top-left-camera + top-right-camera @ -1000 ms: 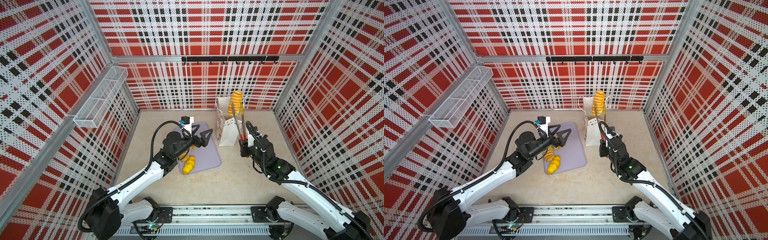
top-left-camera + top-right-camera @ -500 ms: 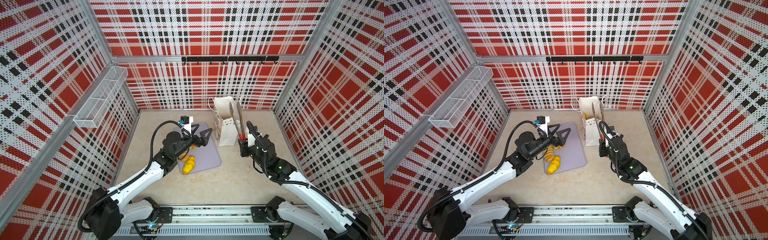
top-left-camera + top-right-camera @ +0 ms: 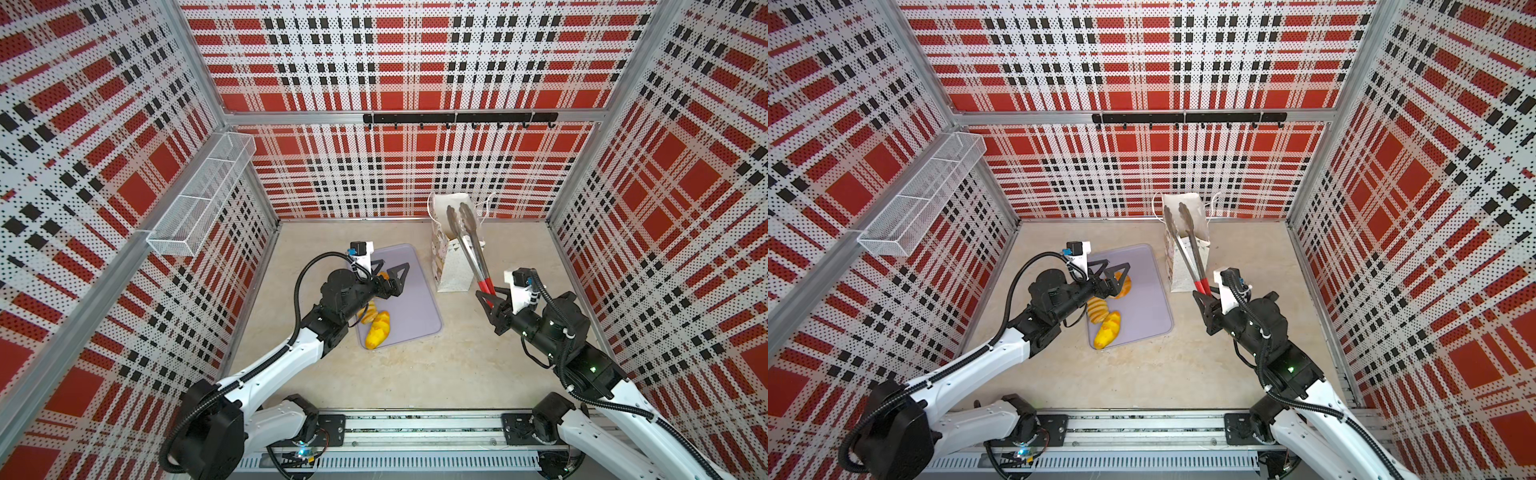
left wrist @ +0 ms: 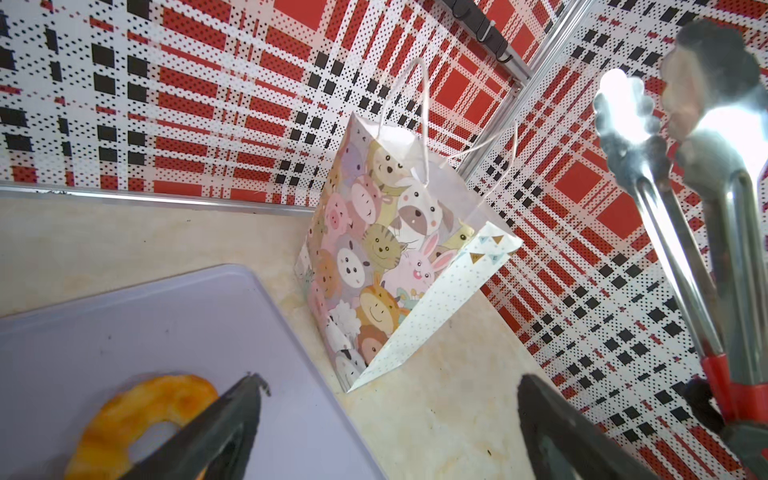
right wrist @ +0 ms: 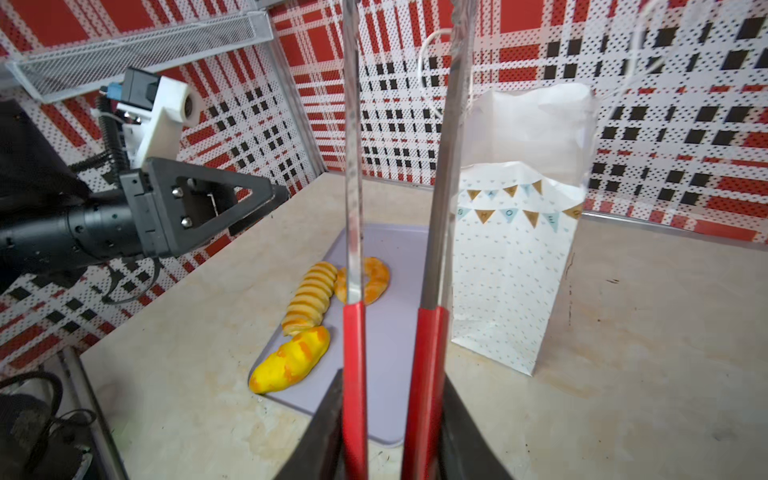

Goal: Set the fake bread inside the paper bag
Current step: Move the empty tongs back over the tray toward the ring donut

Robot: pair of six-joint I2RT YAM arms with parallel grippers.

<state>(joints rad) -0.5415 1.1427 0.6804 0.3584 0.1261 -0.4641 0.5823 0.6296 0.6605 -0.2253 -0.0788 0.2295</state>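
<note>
Fake bread (image 3: 377,330): three pieces in view, all on the tray (image 3: 415,307): ring doughnut (image 5: 377,282), ribbed loaf (image 5: 309,299) and yellow bun (image 5: 291,361), lying close together.
Paper bag (image 3: 455,270): upright just beside the tray, mouth open; its contents cannot be seen.
Progress: judged incomplete. At least three pieces remain to be bagged, and the number already inside cannot be confirmed.
Right gripper (image 3: 488,298): clamped on the red handles of the tongs (image 3: 469,245). The tong arms stand slightly apart, with bare tips above the bag's mouth in both top views.
Left gripper (image 3: 390,270): jaws spread wide, holding nothing, hovering over the tray near the doughnut; contact with it cannot be told.
</note>
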